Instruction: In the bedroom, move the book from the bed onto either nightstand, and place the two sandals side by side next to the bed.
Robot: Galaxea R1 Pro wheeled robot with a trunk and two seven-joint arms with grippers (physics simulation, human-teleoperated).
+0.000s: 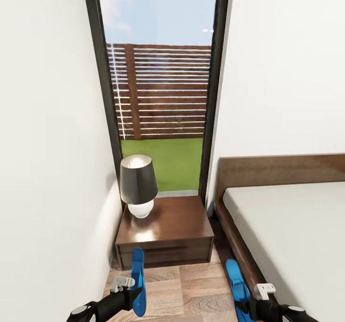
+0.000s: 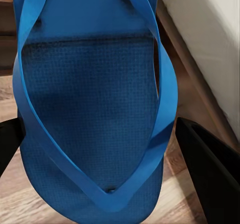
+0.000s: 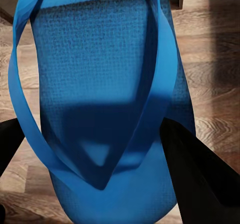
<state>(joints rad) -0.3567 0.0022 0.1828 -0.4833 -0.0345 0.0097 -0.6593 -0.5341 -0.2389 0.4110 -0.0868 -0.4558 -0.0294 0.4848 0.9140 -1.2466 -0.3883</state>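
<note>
sandals are in both your claws, each long axis running forward toward the window wall. your left claw (image 1: 130,289) pinches one flat bright blue flip-flop (image 1: 138,281) from the sides, its far end nearly at the low dark brown two-drawer nightstand (image 1: 165,230), over the brown plank floor (image 1: 187,288). your right claw (image 1: 252,299) pinches the second blue flip-flop (image 1: 238,283) just beside the dark wood frame of the bed (image 1: 242,250). the pair is parallel but well apart; judging from this, bring them together.

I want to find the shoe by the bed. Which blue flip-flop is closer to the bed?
The flip-flop in the right gripper: that sandal sits right beside the bed frame. The other sandal, in the left gripper, is in front of the nightstand.
</note>
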